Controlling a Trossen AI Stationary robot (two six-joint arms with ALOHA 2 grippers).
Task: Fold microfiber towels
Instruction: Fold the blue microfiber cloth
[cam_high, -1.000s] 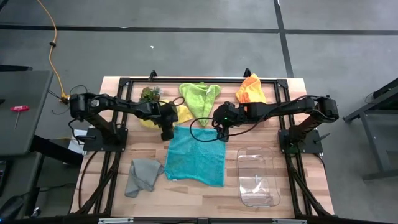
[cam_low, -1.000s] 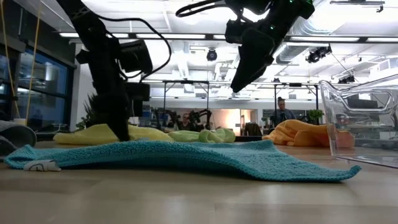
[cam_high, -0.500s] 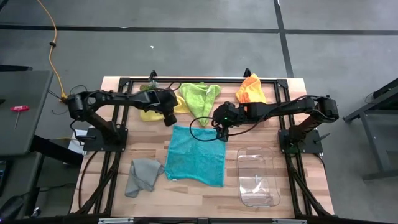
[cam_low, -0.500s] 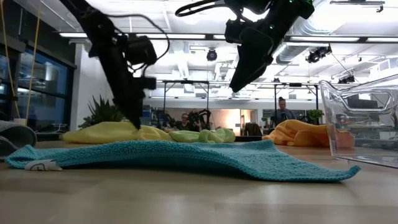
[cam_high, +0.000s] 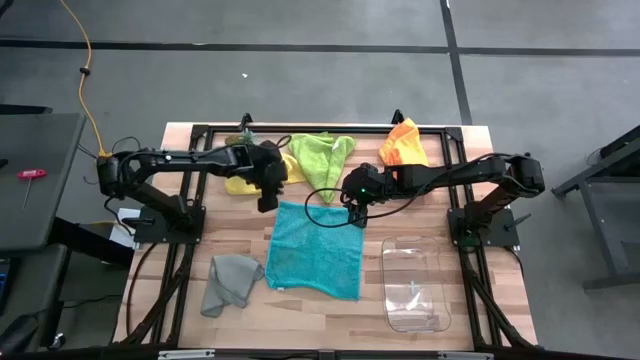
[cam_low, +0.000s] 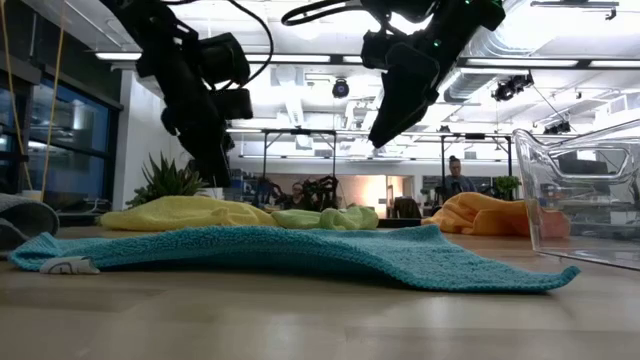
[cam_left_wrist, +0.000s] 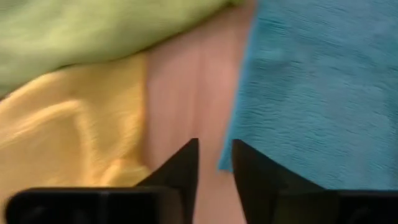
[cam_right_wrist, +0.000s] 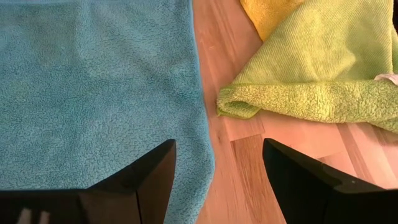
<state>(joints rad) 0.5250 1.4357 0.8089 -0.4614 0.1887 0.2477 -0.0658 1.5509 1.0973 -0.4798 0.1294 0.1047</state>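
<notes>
We see left gripper (cam_left_wrist: 214, 163) slightly parted, empty, beside teal towel (cam_high: 316, 250); right gripper (cam_right_wrist: 217, 165) wide, empty.

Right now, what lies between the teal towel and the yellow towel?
A bare strip of wooden table separates the teal towel from the yellow towel. The left wrist view shows this; the left gripper hangs over the strip.

Setting: open-plan robotics lab or workshop. Evidence: pale wooden slatted table (cam_high: 330, 310) on a black metal frame (cam_high: 190, 135); smooth grey floor (cam_high: 300, 70); yellow cable (cam_high: 85, 70) trailing across it; exposed ceiling ducts (cam_low: 520, 45) and strip lights; further workbenches, potted plants (cam_low: 165, 180) and seated people (cam_low: 455, 180) behind.
</notes>
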